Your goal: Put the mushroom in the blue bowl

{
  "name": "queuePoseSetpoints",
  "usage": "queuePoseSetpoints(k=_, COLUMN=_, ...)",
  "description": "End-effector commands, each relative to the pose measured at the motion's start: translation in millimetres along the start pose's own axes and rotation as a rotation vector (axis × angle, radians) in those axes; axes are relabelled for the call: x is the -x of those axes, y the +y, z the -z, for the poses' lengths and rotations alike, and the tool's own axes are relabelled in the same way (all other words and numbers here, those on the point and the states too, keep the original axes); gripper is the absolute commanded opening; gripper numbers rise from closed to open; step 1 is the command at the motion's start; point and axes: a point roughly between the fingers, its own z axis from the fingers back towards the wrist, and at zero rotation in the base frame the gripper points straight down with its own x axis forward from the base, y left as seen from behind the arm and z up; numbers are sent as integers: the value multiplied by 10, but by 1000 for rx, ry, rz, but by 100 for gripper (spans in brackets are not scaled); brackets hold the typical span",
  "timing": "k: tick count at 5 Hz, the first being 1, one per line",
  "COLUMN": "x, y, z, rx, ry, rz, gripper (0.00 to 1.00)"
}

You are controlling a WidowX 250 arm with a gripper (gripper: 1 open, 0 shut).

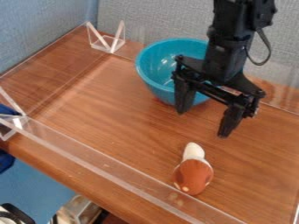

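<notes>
Mushroom (194,170) lies flat, stem pointing toward blue bowl (163,70)

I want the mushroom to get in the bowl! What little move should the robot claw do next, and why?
Probably move toward the near edge and lower over the mushroom. The gripper is open, empty and pointing down, but it hangs above the wood between the blue bowl and the mushroom, which lies on its side, untouched.

Below and in front of the wide-open claw (215,108), bare table (93,92) leaves free passage down to the mushroom (194,169). Just behind the claw stands the blue bowl (162,73). A clear wall (111,171) borders the table's near edge beyond the mushroom.
</notes>
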Motion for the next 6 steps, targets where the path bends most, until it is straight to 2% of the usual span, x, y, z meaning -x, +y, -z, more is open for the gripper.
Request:
queuePoseSetpoints(k=1, x=-26, y=42, z=-51, rx=-9, ry=-48, rz=-1, gripper=100)
queuePoseSetpoints(k=2, x=-8, y=67, z=16, rx=-19, ry=-52, rz=0, gripper=100)
queuePoseSetpoints(k=4, x=2, y=20, z=254, rx=-38, ry=-57, rz=18, gripper=100)
queuePoseSetpoints(k=6, x=-4, y=-75, z=514, rx=-63, ry=-46, rz=49, gripper=100)
